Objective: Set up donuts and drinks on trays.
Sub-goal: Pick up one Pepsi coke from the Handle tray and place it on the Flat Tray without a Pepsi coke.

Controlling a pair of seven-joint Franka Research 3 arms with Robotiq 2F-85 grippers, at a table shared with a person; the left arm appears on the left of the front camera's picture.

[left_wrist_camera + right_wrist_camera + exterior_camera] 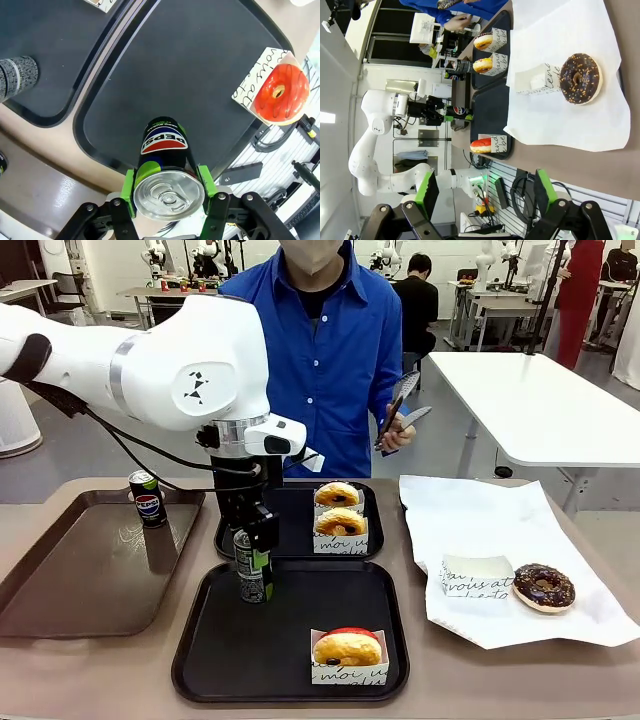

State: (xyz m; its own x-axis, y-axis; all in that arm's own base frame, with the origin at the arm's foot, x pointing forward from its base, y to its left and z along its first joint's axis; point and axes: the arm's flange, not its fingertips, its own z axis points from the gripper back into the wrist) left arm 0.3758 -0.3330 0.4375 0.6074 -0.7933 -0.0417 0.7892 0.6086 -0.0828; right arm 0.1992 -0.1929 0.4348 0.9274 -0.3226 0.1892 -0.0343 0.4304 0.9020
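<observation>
The left end effector (256,540) grips a can (253,575) near its top, at the far left corner of the near tray (300,640), close to the rim. Set on that rim, it may tip over. The right end effector (486,192) stands open.

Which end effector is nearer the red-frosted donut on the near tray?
Left. The left end effector holds a slim dark Pepsi can over the red-frosted ring donut's own black plastic tray; the right end effector hangs open, off beyond the white paper sheet.

Black tray (270,640), red-frosted donut (281,91), white paper sheet (480,515)
</observation>
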